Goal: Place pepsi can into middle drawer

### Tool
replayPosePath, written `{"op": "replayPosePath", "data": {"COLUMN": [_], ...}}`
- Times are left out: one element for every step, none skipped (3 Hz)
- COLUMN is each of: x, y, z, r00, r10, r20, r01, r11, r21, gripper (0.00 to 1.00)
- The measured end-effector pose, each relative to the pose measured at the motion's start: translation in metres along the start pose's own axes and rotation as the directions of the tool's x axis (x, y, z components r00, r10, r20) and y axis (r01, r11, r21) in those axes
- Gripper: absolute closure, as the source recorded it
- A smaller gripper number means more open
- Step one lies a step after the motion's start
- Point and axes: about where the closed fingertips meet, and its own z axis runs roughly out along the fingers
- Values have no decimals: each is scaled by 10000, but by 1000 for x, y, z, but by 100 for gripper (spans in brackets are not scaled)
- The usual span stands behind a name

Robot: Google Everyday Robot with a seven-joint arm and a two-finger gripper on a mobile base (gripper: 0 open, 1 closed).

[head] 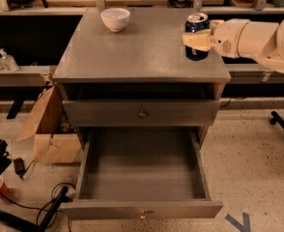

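The pepsi can (197,27), dark blue with a silver top, is upright at the right side of the grey cabinet top (142,47). My gripper (197,41) reaches in from the right on a white arm and is shut on the can, its pale fingers (195,40) wrapped around the can's middle. The can seems lifted a little off the top. The middle drawer (142,170) is pulled out wide below, a deep grey box with nothing in it and a small knob (143,214) on its front.
A white bowl (115,19) stands at the back left of the cabinet top. A shut drawer front with a knob (142,113) sits above the open drawer. A cardboard box (50,129) and cables lie on the floor at the left. Shelves run behind.
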Motion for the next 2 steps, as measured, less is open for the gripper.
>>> {"op": "replayPosePath", "data": {"x": [46, 103], "y": [48, 92], "z": [-10, -14], "r00": [9990, 9980], "r10": [450, 630], "r20": [-60, 47], "r01": [-453, -616], "r11": [9965, 9867], "r21": [-697, -1501], "gripper": [100, 100]}}
